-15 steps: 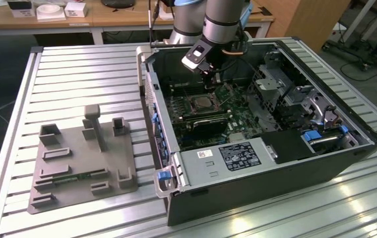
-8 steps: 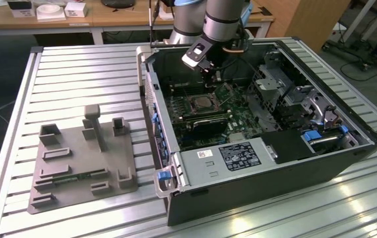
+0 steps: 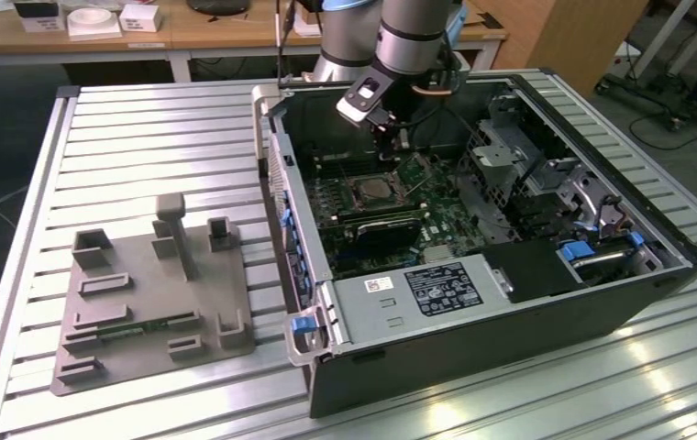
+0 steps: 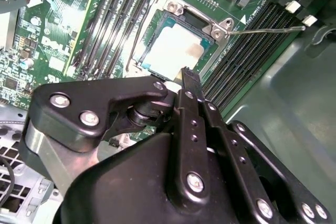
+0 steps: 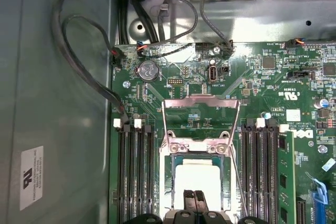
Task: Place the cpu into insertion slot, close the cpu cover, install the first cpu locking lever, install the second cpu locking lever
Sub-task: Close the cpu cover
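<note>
In the second wrist view the gripper [image 4: 188,75] covers the edge of the cpu [image 4: 173,48] nearest it and the slot [image 4: 218,31] rim there, in the first wrist view the picture's edge cuts off the cpu beyond the gripper, and in the exterior view the cpu is too small to tell within the slot

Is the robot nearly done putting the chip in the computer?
Not yet. The chip already sits in its socket. The claw, shut, hangs close to it. The metal cover is flipped open, and a thin wire lever sticks out unlatched.
</note>
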Motion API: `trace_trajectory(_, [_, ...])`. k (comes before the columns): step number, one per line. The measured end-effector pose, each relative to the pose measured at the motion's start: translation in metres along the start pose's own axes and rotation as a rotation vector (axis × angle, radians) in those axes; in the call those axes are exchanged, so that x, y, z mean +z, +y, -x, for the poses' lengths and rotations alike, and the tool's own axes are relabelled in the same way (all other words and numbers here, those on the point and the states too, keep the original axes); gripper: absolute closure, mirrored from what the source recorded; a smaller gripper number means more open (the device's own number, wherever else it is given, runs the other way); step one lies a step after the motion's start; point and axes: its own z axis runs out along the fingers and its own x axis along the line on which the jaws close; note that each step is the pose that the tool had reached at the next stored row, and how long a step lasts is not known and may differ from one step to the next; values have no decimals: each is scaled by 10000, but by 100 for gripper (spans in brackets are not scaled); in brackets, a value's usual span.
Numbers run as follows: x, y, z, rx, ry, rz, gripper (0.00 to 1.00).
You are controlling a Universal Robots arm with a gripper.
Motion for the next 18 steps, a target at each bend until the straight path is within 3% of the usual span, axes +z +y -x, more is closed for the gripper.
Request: trace_trajectory(18, [-166, 4, -5, 0, 4, 2, 89])
